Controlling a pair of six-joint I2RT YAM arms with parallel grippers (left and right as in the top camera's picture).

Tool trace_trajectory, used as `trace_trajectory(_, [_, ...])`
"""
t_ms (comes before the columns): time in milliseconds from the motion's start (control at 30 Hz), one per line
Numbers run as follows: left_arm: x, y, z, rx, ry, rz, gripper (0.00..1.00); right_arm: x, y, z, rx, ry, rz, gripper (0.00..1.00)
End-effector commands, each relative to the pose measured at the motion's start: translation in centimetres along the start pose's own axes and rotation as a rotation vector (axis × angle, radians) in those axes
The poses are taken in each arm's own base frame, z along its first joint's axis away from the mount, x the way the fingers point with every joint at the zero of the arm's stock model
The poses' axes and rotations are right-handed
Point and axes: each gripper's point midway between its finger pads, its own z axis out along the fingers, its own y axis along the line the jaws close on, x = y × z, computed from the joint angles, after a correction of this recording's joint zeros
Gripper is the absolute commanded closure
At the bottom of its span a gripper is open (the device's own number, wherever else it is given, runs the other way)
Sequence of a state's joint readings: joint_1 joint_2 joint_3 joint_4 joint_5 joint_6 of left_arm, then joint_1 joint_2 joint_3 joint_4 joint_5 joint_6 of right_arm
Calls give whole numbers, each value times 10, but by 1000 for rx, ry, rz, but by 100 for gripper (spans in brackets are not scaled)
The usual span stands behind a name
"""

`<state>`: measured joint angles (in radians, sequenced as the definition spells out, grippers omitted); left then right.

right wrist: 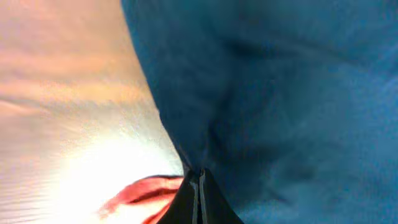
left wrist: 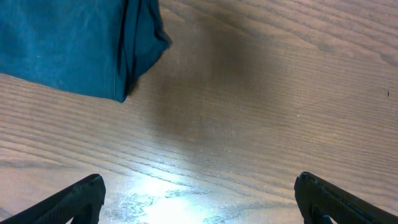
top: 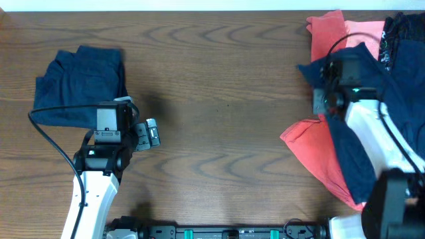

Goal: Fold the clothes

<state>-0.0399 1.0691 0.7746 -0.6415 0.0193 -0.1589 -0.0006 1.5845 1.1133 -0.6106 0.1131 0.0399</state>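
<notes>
On the left part of the wooden table (top: 226, 99) lies a folded navy garment (top: 78, 85), squared up into a compact block with its layered edge facing the table's middle. The left gripper (top: 151, 134) hangs above bare wood just beside that block, toward the table's centre, its fingers (left wrist: 81, 198) spread wide apart and holding nothing. The left wrist view shows the garment's corner at the upper left, clear of both fingers. At the table's right side the remaining clothes sit in a heap: a coral-pink shirt (top: 312, 143) spread underneath, a loose navy garment (top: 348, 156) draped across it, and a black printed garment (top: 400, 33) at the far right corner. The right gripper (right wrist: 194, 186) is moving quickly above this heap, fingers pressed together with a fold of the loose navy garment pinched between their tips.
</notes>
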Motion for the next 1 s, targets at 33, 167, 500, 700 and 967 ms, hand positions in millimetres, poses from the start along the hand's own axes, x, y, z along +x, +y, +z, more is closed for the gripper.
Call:
trace_trajectory(33, [-9, 0, -4, 2, -25, 3, 2, -39, 55, -57, -256, -148, -44, 99])
trace_trajectory(167, [-17, -2, -4, 9, -58, -2, 2, -53, 131, -95, -535, -233, -45, 99])
trace_trajectory(500, [-34, -6, -6, 25, -128, -4, 2, -53, 277, -98, -677, -376, -178, 99])
trace_trajectory(700, [-35, -7, -6, 43, -128, -176, 2, -27, 292, -61, -602, -298, -243, 1])
trace_trajectory(967, [-11, -76, -6, 372, 34, -164, 2, -31, 166, -51, -251, -198, -147, 1])
